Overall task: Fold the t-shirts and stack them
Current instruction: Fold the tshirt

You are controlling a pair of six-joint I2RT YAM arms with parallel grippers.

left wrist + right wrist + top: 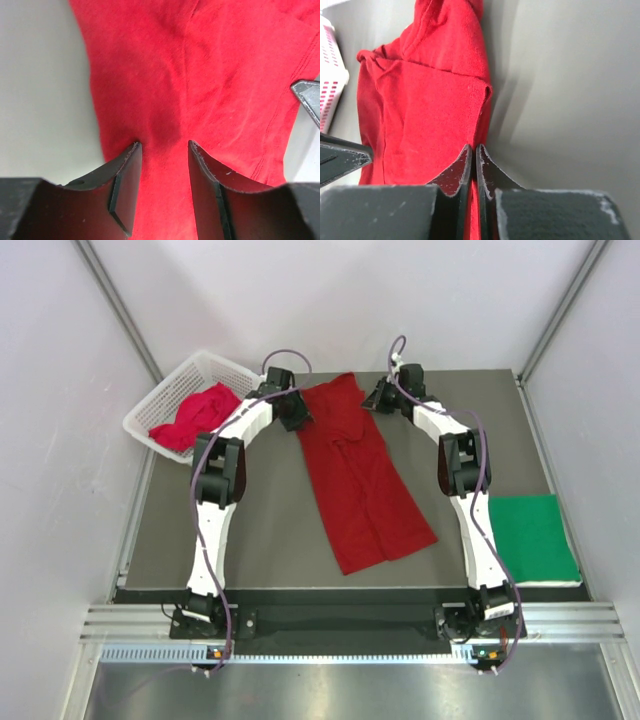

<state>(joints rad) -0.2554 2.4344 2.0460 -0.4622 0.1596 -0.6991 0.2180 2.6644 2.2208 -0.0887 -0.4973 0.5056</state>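
- A robot test cell in a lab: plain white panel walls [60, 390] close in the left, right and far sides.
- Bare metal struts [120, 310] run up the far corners.
- A left arm [210, 530] and a right arm [480, 530] stand on an aluminium rail [340, 620] at the near edge.

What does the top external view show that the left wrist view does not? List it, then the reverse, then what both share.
Only top external: the white basket holding a crumpled red shirt, and the folded green shirt at the right side of the table.
Only left wrist: a close look at the left end effector, its fingers parted over the cloth, plus the fabric's seams and creases.
Both: the long red t-shirt laid out on the table.
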